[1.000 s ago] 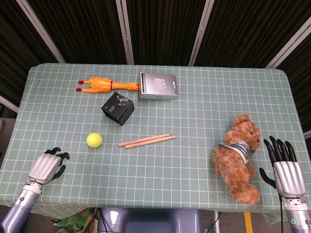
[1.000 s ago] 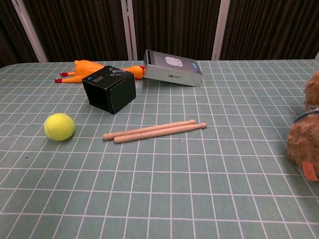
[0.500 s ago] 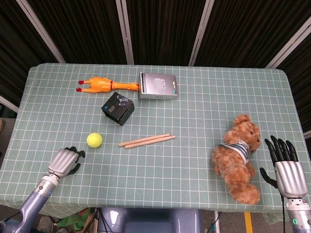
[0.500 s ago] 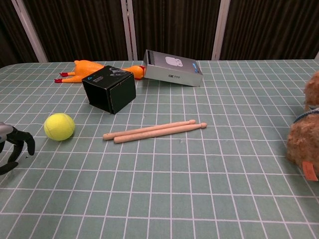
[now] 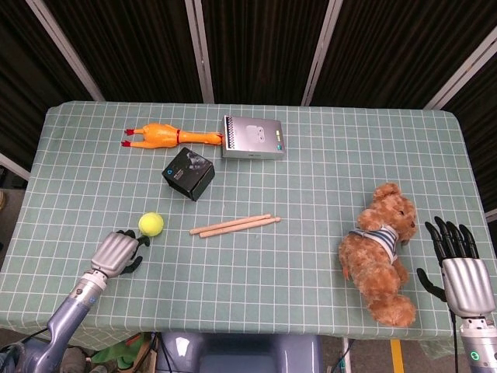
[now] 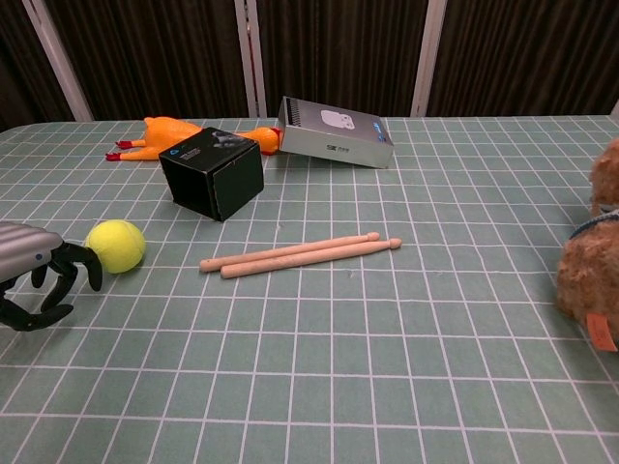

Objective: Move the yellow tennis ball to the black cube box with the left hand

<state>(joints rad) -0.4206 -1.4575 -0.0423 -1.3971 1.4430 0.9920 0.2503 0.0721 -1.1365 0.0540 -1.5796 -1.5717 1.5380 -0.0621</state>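
The yellow tennis ball (image 5: 151, 224) (image 6: 116, 245) lies on the green checked cloth, in front of the black cube box (image 5: 189, 172) (image 6: 212, 174). My left hand (image 5: 119, 253) (image 6: 39, 274) hovers just short of the ball on its near-left side, fingers curved and apart, holding nothing; in the chest view its fingertips almost touch the ball. My right hand (image 5: 458, 268) stays at the table's front right corner with fingers spread, empty; the chest view does not show it.
Two wooden drumsticks (image 5: 234, 225) (image 6: 300, 254) lie right of the ball. A rubber chicken (image 5: 165, 136) (image 6: 160, 132) and a grey box (image 5: 252, 137) (image 6: 334, 132) sit behind the cube. A teddy bear (image 5: 382, 253) (image 6: 591, 259) lies near my right hand.
My left hand has moved forward and to the right, from the table's front left edge up to the tennis ball. The ball, box and right hand have stayed put.
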